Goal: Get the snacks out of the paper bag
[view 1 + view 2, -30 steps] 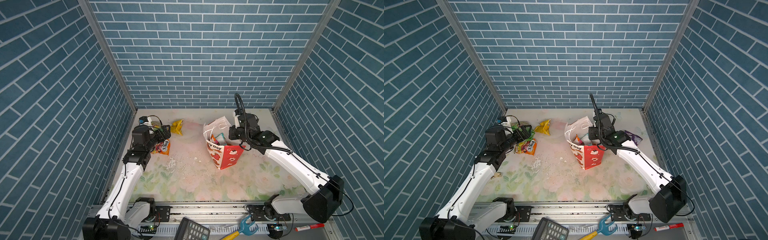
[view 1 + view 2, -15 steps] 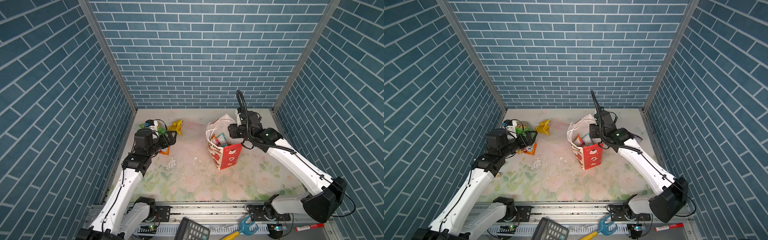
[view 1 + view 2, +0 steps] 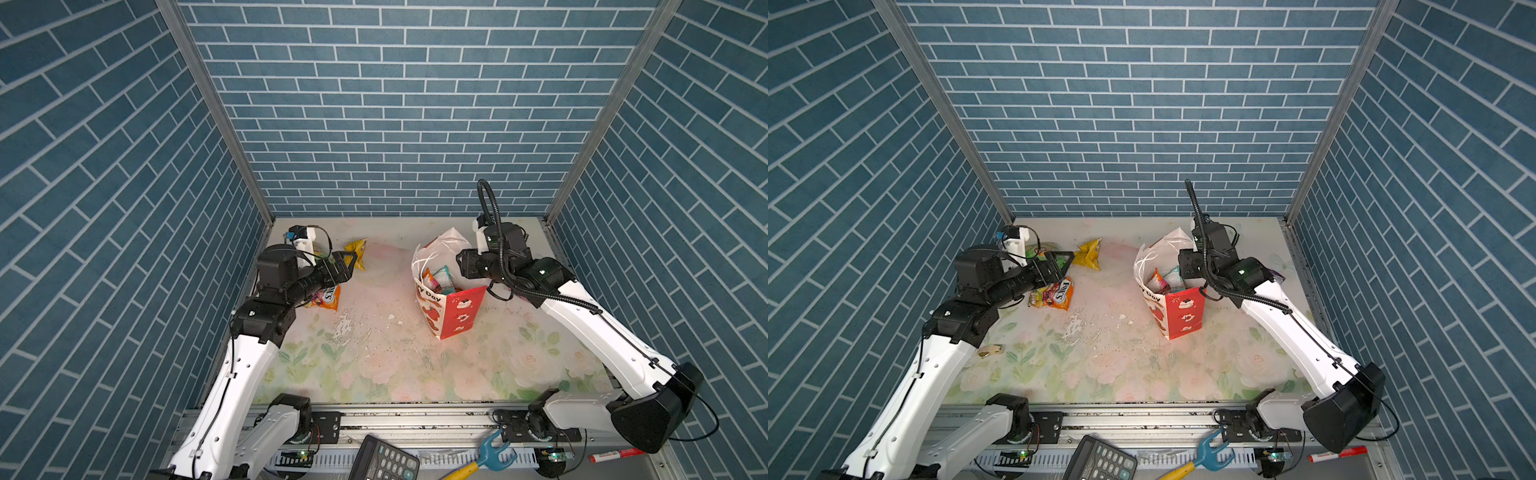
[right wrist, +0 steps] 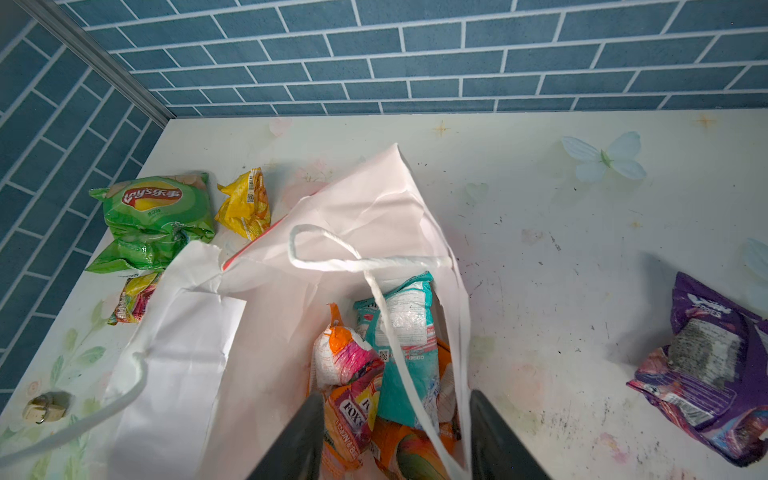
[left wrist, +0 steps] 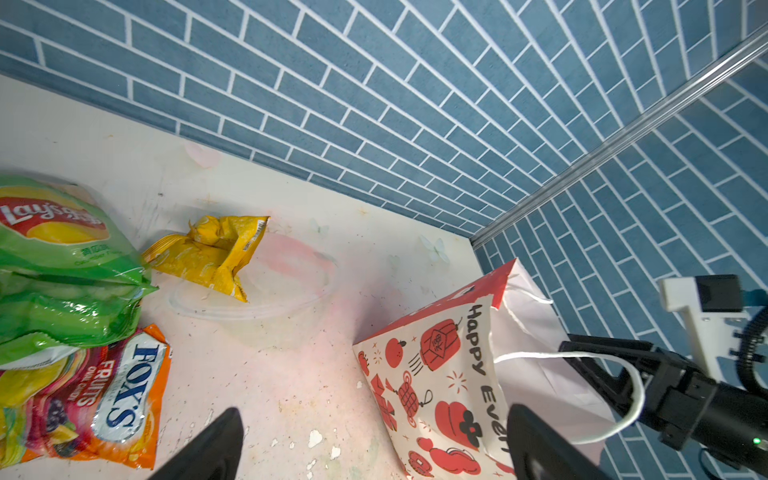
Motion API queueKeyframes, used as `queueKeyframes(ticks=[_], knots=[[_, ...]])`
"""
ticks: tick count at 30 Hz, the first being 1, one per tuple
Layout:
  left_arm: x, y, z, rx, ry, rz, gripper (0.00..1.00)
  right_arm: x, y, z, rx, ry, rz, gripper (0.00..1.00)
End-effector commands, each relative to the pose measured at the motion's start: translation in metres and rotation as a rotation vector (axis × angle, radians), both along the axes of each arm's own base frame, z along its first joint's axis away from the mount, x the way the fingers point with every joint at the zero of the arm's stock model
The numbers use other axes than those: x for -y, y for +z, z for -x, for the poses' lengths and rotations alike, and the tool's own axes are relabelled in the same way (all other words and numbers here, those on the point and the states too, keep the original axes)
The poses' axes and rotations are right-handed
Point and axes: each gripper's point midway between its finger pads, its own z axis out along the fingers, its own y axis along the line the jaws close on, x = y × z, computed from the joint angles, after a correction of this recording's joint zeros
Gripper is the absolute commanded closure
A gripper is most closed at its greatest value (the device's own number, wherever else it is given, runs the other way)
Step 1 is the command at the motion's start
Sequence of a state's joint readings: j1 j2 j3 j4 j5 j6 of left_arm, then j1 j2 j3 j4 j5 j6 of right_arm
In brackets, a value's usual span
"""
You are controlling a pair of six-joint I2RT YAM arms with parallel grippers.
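White paper bag with red sides standing on the desk, teal-white foil packet and orange foil packet lying inside, right fingers hanging apart over its mouth, left fingers gaping wide near green chip packet

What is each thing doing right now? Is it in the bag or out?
paper bag: standing, mouth open
teal packet: inside the bag
inner orange packet: inside the bag
outer orange packet: out, on the table
green Lay's packet: out, on the table
yellow packet: out, crumpled
purple packet: out, on the table
left gripper: open, empty
right gripper: open, over the bag's mouth
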State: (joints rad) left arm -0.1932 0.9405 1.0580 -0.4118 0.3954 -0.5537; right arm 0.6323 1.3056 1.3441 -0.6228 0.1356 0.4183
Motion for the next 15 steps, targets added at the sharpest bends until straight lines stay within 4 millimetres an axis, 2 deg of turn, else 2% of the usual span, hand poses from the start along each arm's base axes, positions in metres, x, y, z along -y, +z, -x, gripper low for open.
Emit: queueKeyframes(ticks=[1, 6, 15], knots=[[0.012, 0.02, 0.005, 0.024, -0.043, 0.006, 0.0, 0.005, 0.001, -0.003, -0.009, -0.016, 0.041, 0.44], [0.031, 0.038, 0.008, 0.05, -0.078, -0.015, 0.0, 0.01, -0.006, -0.006, -0.028, -0.019, 0.088, 0.44], [0.101, 0.056, 0.021, 0.084, -0.236, -0.119, 0.0, 0.016, -0.024, -0.014, -0.06, -0.012, 0.096, 0.44]])
